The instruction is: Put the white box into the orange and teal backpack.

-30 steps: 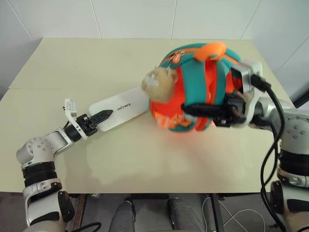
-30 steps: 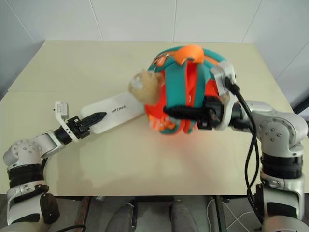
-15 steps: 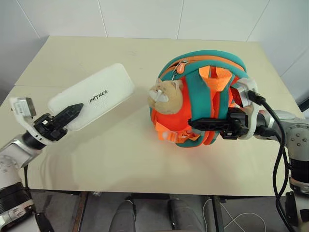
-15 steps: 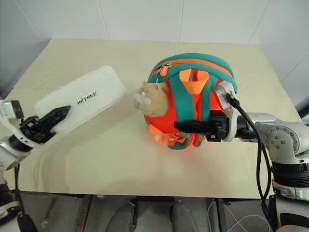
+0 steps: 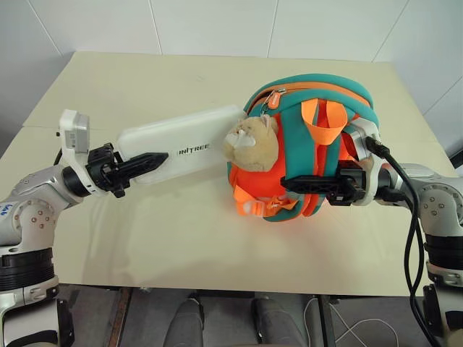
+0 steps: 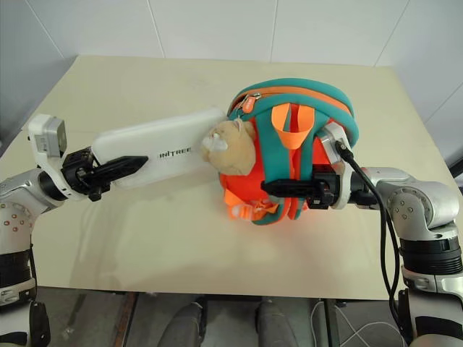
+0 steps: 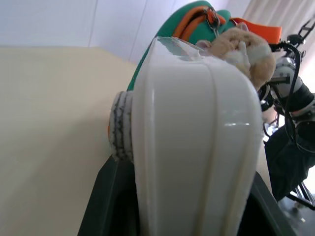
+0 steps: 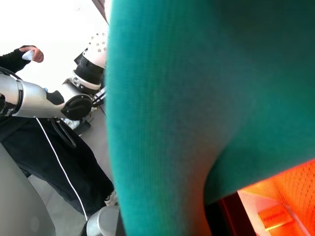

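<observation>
Both grippers are gripping: left gripper [image 5: 148,162] clamping the white box [image 5: 184,139] beside the backpack [image 5: 318,155]; right gripper [image 5: 293,182] pinching its teal strap [image 5: 307,184].

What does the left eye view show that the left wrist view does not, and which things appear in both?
Left eye view alone: the dark lettering on the white box, the left claw gripping the box's near end, the right claw shut on the teal straps of the orange and teal backpack.

Left wrist view alone: the box's narrow end edge-on, close up.

Both: the box, the backpack, the plush cat charm and the beige table.
</observation>
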Robot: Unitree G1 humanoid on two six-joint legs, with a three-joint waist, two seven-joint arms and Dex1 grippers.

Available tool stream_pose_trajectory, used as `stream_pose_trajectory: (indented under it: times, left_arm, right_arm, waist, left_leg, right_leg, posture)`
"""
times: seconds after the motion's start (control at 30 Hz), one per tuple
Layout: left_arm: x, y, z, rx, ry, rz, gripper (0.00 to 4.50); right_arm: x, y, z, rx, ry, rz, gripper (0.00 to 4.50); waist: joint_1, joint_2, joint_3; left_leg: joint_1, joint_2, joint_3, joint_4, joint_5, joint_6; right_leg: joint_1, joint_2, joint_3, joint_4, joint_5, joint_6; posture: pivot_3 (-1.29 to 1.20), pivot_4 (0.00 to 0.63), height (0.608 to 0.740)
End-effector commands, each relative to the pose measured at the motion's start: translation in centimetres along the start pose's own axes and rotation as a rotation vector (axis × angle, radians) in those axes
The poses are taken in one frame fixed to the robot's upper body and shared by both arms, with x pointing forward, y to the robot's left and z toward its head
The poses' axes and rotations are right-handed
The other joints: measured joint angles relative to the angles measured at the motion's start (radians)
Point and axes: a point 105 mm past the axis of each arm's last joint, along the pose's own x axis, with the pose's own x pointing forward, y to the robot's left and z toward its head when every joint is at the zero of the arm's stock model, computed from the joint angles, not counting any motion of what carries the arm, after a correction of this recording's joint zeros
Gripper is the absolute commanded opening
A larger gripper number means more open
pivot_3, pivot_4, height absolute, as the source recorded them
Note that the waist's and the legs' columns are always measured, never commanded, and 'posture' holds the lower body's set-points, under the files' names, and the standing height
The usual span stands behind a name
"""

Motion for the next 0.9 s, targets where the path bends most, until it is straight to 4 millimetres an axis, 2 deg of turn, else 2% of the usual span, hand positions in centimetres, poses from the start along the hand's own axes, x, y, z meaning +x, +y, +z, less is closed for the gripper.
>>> stream_pose_trajectory:
  times: [0.03, 0.13, 0.23, 0.33, 0.47, 0.63, 0.77, 0.9]
  left_arm:
    - [0.9, -1.4, 0.2, 0.093, 0.104, -0.152, 1.22]
    - [1.3, -1.2, -0.2, 0.165, 0.188, -0.190, 1.22]
    - [3.1, 0.0, 0.4, 0.247, 0.208, -0.178, 1.22]
    - [4.6, 0.3, 0.9, 0.296, 0.213, -0.207, 1.22]
    - [9.1, 0.9, 2.7, 0.353, 0.172, -0.205, 1.22]
    - [11.8, 1.6, 3.5, 0.391, 0.192, -0.176, 1.22]
    - [13.4, 1.0, 7.2, 0.320, 0.027, -0.232, 1.22]
    - [14.4, 0.9, 9.3, 0.288, -0.057, -0.258, 1.22]
  right_arm:
    - [0.2, 0.8, 1.0, -0.052, -0.009, 0.027, 0.03]
    - [0.3, 0.8, 1.1, -0.052, -0.006, 0.030, 0.03]
    - [0.5, 0.9, 1.1, -0.054, -0.003, 0.040, 0.03]
    - [0.6, 0.9, 1.0, -0.055, 0.001, 0.046, 0.03]
    - [0.8, 1.2, 0.8, -0.056, 0.006, 0.059, 0.03]
    - [0.7, 1.5, 0.7, -0.060, 0.009, 0.062, 0.03]
    - [0.4, 2.0, 0.5, -0.058, 0.013, 0.066, 0.03]
    - [0.4, 2.8, 0.0, -0.052, 0.037, 0.100, 0.03]
  waist:
    - [0.003, 0.000, 0.000]
    - [0.005, 0.000, 0.000]
    - [0.009, 0.000, 0.000]
    - [0.009, 0.000, 0.000]
    - [0.018, 0.000, 0.000]
    - [0.013, 0.000, 0.000]
    - [0.010, 0.000, 0.000]
    - [0.003, 0.001, 0.000]
  left_leg:
    - [-0.001, 0.000, 0.000, 0.000, 0.000, 0.000]
    - [-0.001, 0.000, 0.000, 0.000, 0.000, 0.000]
    - [-0.001, 0.000, 0.000, 0.001, 0.000, 0.000]
    - [-0.002, -0.001, -0.001, 0.003, 0.000, 0.000]
    - [-0.005, -0.001, -0.003, 0.008, -0.001, 0.001]
    - [-0.008, -0.002, -0.003, 0.013, -0.001, 0.002]
    - [-0.010, -0.002, -0.004, 0.015, -0.001, 0.002]
    - [-0.012, -0.002, -0.004, 0.017, -0.001, 0.002]
  right_leg:
    - [0.000, 0.000, 0.000, 0.000, 0.000, 0.000]
    - [0.000, 0.000, 0.000, -0.001, 0.000, 0.000]
    - [0.000, 0.000, -0.001, -0.001, 0.000, 0.000]
    - [0.001, 0.000, -0.001, -0.001, 0.000, 0.001]
    - [0.001, 0.000, -0.003, 0.001, 0.001, 0.002]
    - [0.000, 0.000, -0.002, 0.002, 0.002, 0.004]
    - [-0.001, 0.001, -0.003, 0.005, 0.002, 0.004]
    - [-0.003, 0.001, -0.003, 0.006, 0.002, 0.004]
  posture:
    - [0.00, 0.150, 0.740]
    - [0.00, 0.150, 0.740]
    - [0.00, 0.150, 0.740]
    - [0.00, 0.150, 0.740]
    - [0.00, 0.150, 0.740]
    - [0.00, 0.150, 0.740]
    - [0.00, 0.150, 0.740]
    - [0.00, 0.150, 0.740]
